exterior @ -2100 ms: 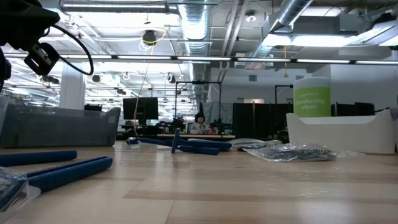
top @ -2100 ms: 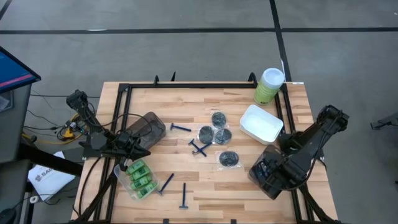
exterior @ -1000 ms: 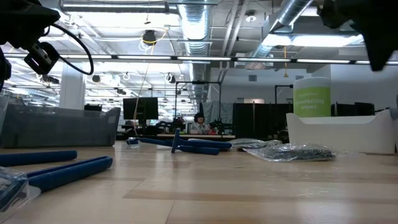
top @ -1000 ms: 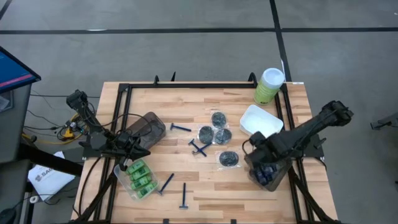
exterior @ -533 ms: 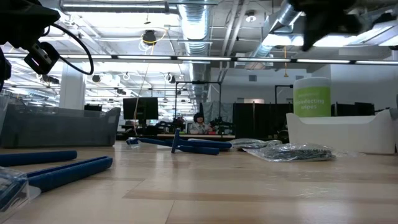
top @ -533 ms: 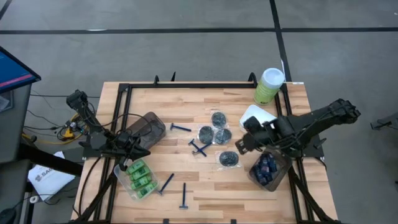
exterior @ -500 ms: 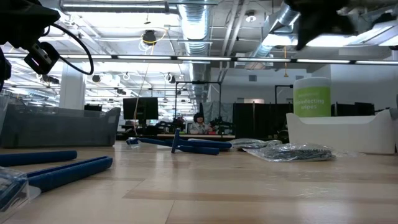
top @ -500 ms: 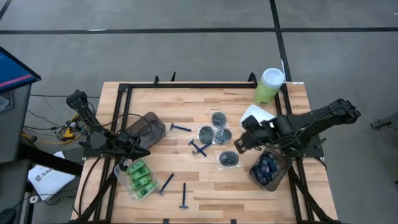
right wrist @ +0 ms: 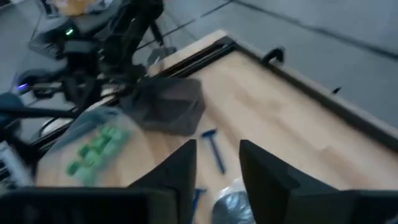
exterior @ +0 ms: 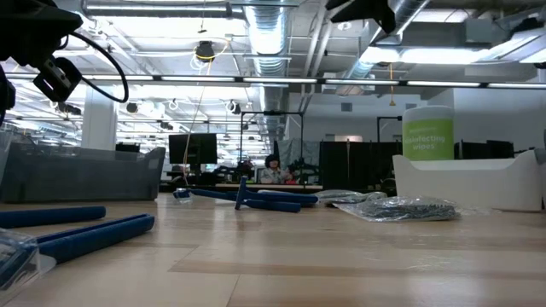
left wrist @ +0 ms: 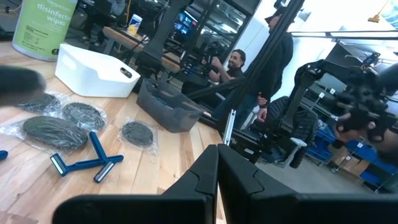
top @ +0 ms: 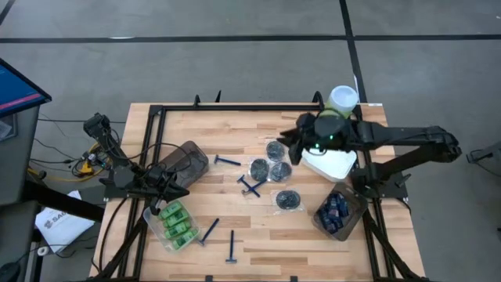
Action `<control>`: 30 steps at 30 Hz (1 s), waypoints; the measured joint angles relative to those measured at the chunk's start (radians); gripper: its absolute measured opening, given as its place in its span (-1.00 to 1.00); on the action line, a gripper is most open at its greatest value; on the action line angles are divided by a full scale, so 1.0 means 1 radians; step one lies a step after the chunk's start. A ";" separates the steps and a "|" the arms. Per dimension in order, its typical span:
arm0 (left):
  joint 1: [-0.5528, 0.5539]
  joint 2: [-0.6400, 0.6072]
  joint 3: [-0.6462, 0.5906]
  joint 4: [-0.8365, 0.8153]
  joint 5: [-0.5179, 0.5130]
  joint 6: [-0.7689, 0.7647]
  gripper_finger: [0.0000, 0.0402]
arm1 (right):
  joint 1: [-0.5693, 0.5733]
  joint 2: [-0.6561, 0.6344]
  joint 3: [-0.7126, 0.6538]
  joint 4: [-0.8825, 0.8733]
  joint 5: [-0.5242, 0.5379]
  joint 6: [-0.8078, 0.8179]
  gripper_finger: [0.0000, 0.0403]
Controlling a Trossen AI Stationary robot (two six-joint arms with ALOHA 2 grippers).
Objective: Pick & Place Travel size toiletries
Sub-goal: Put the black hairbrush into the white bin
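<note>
Three wrapped dark round tins (top: 275,149) lie by the table's middle, and another (top: 287,200) lies nearer. Blue razors (top: 228,161) (top: 250,186) (top: 232,247) are scattered on the wood. Green mini bottles (top: 176,222) fill a clear tub near the left. Dark-blue tubes (top: 337,213) sit in a smoky tub near the right. My right gripper (top: 290,140) hangs open and empty, high over the far tins; its wrist view (right wrist: 217,149) looks down on a razor (right wrist: 214,146). My left gripper (top: 181,190) waits shut (left wrist: 217,158) by the left smoky tub (top: 184,162).
A white tub (top: 333,164) lies partly under my right arm, and the pale-green canister (top: 342,100) stands at the far right corner. A black frame (top: 235,107) runs along the table's far and side edges. People (left wrist: 236,62) sit in the room beyond the table.
My right gripper has left the smoky tub of tubes at the near right. It has risen and swung toward the table's far edge and left, and is now above the far tins. The tub and tubes have stayed in place.
</note>
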 joint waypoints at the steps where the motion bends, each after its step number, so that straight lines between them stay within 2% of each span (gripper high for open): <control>1: 0.000 0.000 0.000 0.000 0.000 0.000 -0.99 | -0.019 -0.004 0.000 0.002 -0.003 -0.014 -0.38; 6: 0.000 -0.001 0.000 0.050 0.000 -0.002 -0.99 | -0.075 -0.027 -0.002 0.017 -0.127 -0.133 -0.13; 10: 0.000 0.000 0.000 0.056 0.000 -0.001 -0.99 | -0.094 -0.061 0.001 0.043 -0.193 -0.157 -0.01; 14: 0.000 0.000 0.000 0.059 0.000 -0.001 -0.99 | -0.100 -0.061 0.001 -0.134 -0.176 -0.158 0.02; 17: 0.000 0.000 0.000 0.063 0.000 -0.001 -0.99 | -0.080 0.002 -0.001 -0.322 -0.173 -0.138 0.02; 20: 0.000 0.000 0.000 0.063 0.000 -0.001 -0.99 | -0.037 0.078 -0.002 -0.422 -0.190 -0.134 0.05; 23: 0.000 0.000 0.000 0.064 0.000 -0.001 -0.99 | 0.031 0.165 -0.002 -0.473 -0.204 -0.137 0.13; 30: 0.000 0.000 0.000 0.064 0.000 0.000 -0.99 | 0.156 0.359 -0.001 -0.463 -0.235 -0.094 0.35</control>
